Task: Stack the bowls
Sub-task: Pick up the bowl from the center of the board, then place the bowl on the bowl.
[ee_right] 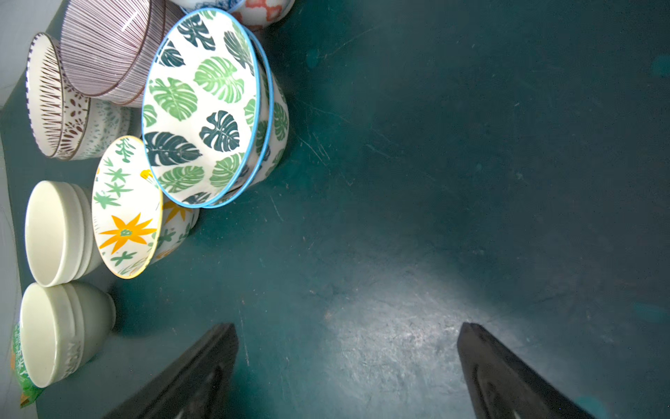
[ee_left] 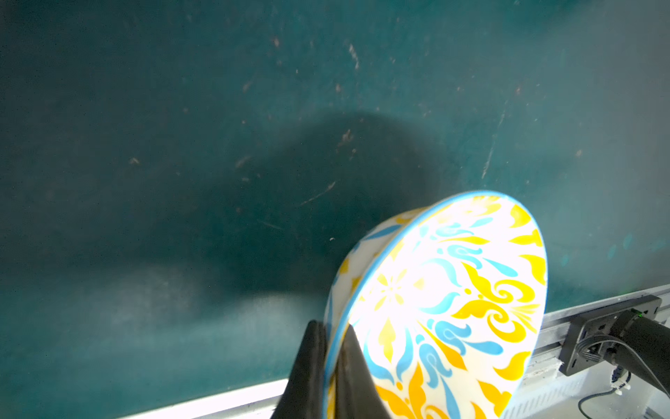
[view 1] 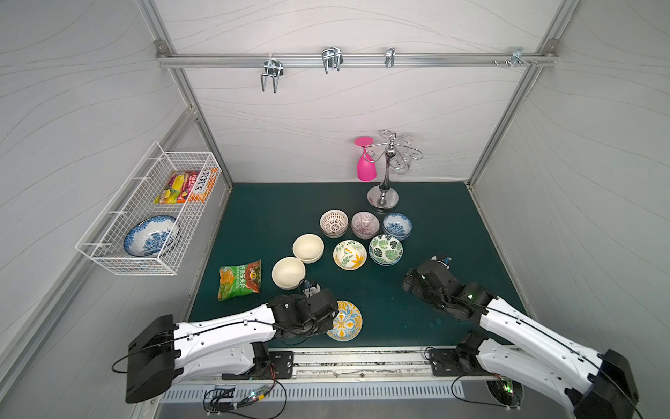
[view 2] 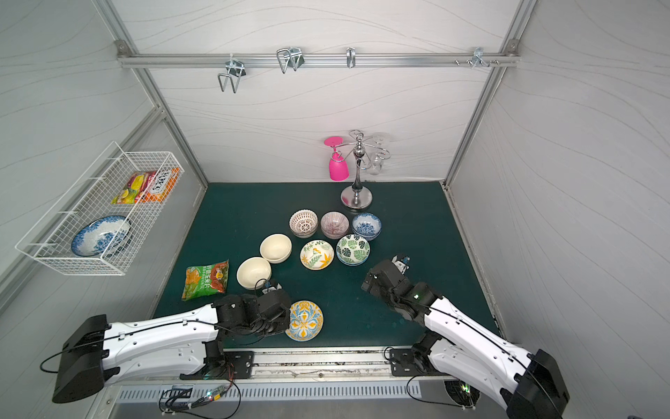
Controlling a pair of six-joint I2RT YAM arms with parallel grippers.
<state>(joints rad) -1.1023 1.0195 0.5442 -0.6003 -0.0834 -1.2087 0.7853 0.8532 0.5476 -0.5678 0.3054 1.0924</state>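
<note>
Your left end effector [ee_left: 331, 326] is pinching the yellow-blue floral bowl [ee_left: 453, 290] by its rim alone, near the front edge of the tabletop [view 1: 261, 217], well apart from the other bowls [view 1: 308, 247]. That one-sided hold on glazed ceramic could let it swing or slip in transit, and a tilted landing might chip it. Your right end effector [ee_right: 348, 326] hangs spread and empty near the green leaf bowl [ee_right: 203, 105], possibly in the carrying path.

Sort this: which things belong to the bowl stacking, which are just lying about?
Job: two cream bowls, lattice bowl, striped bowl, blue bowl, leaf bowl, flower bowl, yellow-blue bowl.
Lying about: snack bag, glass stand, pink glass, wire basket, blue dish.
</note>
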